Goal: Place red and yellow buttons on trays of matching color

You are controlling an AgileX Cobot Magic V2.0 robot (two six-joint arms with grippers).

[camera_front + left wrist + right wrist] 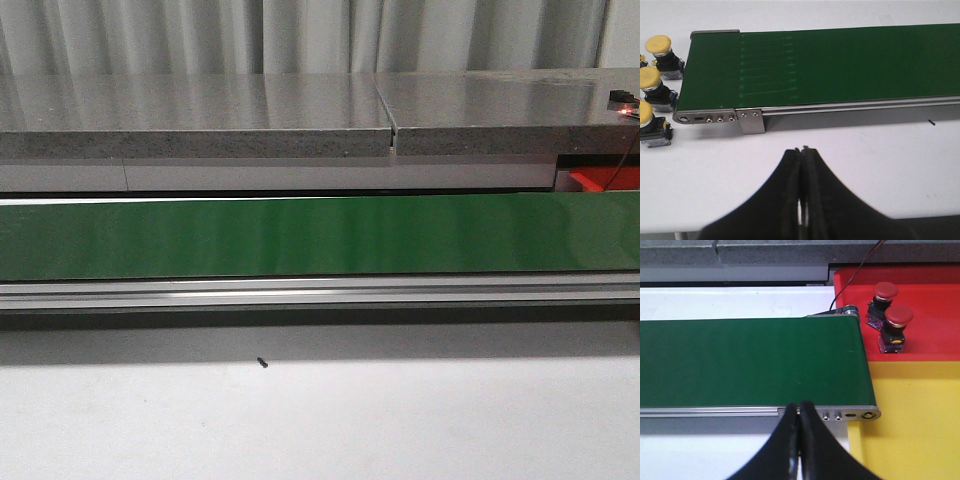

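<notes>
A long green conveyor belt (pixel 320 237) is running left to right across the white table (pixel 320 420) in the front view, with neither arm showing there. In the left wrist view, the left gripper (pixel 802 150) is hovering over the bare table on the near side of the belt's left end, its black fingers (pixel 790 165) pressed together and holding nothing. Three yellow buttons (pixel 650 77) are standing in a row on the table just beyond that end of the belt, well apart from this claw. In the right wrist view, the right gripper (pixel 799 407) is hanging at the belt's near rail close to its right end, its fingers also closed and empty. Two red buttons (pixel 892 322) are sitting on the red tray (pixel 935 310) past the belt's end, with the yellow tray (pixel 920 425) lying nearer, both buttons well clear of the claw.
</notes>
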